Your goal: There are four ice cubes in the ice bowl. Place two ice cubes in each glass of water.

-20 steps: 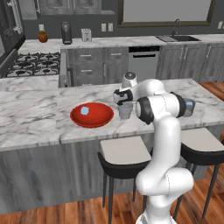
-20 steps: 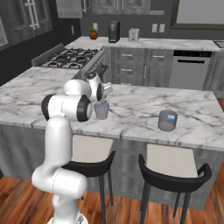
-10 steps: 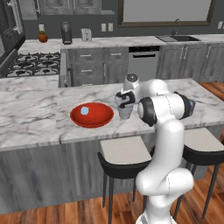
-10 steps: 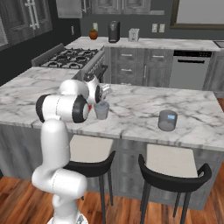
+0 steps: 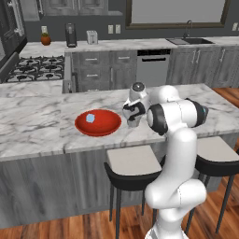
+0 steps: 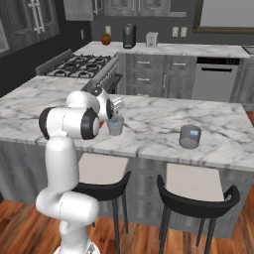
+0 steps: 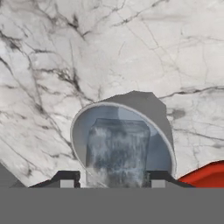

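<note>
Obs.: my gripper (image 7: 113,181) hangs directly over the nearer glass of water (image 7: 148,109), pointing down at a slant toward its mouth. The fingers stand partly apart. One ice cube (image 7: 117,151) sits between them, inside the ring of the rim. There is a sliver of gap on one side of the cube, so I judge it freed rather than pinched, though I cannot be certain.

Layout: this glass stands on the marble tabletop (image 5: 37,126) just beside the red ice bowl (image 5: 100,126), whose edge touches the corner of the hand view. One cube (image 5: 90,118) lies in the bowl, off centre on the side away from me. The other glass of water (image 6: 189,136) stands well apart along the tabletop, on the side away from the bowl. What it holds I cannot make out.

Key relation: cube above glass, same vertical line, so no sideways correction is needed. The bowl is the near neighbour for the next pick.

Risk: lifting off before the cube has cleared the fingers.
</note>
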Controlling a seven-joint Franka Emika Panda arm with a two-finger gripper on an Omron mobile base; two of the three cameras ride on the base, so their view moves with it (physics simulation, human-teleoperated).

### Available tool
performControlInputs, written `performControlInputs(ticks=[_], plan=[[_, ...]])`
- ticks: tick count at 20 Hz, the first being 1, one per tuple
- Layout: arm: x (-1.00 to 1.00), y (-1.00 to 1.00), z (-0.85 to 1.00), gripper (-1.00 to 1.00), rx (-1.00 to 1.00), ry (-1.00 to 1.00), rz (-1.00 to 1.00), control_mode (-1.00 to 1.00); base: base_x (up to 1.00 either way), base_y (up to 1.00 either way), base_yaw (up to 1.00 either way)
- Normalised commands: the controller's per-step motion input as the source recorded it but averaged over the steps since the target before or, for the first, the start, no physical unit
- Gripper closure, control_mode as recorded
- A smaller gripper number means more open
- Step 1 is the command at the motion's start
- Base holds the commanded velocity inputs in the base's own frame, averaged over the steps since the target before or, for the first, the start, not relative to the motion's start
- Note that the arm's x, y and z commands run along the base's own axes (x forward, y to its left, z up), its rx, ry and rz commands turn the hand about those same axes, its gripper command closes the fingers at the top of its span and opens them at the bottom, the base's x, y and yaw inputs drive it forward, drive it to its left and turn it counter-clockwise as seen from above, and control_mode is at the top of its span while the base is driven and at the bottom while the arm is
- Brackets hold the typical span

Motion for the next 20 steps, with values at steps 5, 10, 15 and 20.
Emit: performControlInputs(ticks=[5, 10, 15, 20], plan=[[0.08, 0.00, 0.00, -1.00, 0.00, 0.00, 0.00, -1.00, 0.00, 0.00, 0.00], [0.03, 0.00, 0.04, -1.00, 0.00, -0.04, 0.00, -1.00, 0.00, 0.00, 0.00], [-0.06, 0.00, 0.47, -1.00, 0.03, -0.07, 0.00, -1.00, 0.00, 0.00, 0.00], [-0.69, 0.04, 0.70, -1.00, 0.07, -0.06, 0.04, -1.00, 0.00, 0.00, 0.00]])
